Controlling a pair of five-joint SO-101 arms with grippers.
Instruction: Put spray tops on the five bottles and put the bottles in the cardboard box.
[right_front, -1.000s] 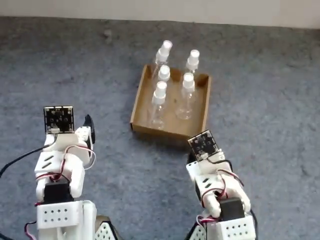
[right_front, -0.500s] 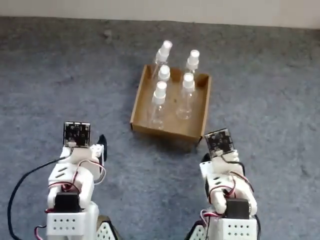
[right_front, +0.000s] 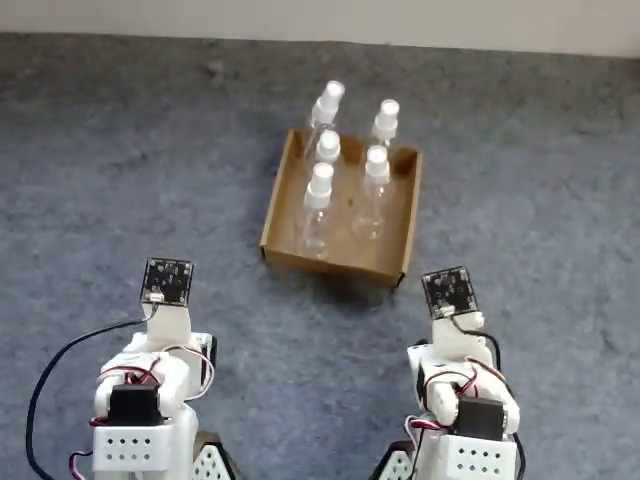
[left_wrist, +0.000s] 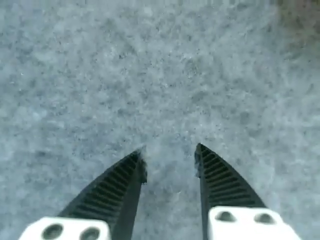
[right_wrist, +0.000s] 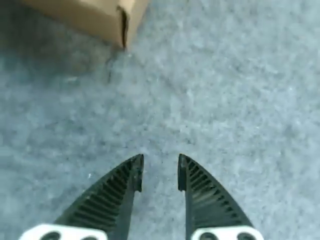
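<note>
Five capped bottles (right_front: 320, 205) stood in the cardboard box (right_front: 330, 260); my left pincer (left_wrist: 170, 148) and right pincer (right_wrist: 160, 157) hung empty, slightly parted, short of it. Best parked clear, I judged, without nudging it.

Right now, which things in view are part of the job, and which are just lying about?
Job:
- five bottles, in the box
- spray tops, already on
- box

Lying about:
- grey carpet
- black cable by the left arm's base
</note>
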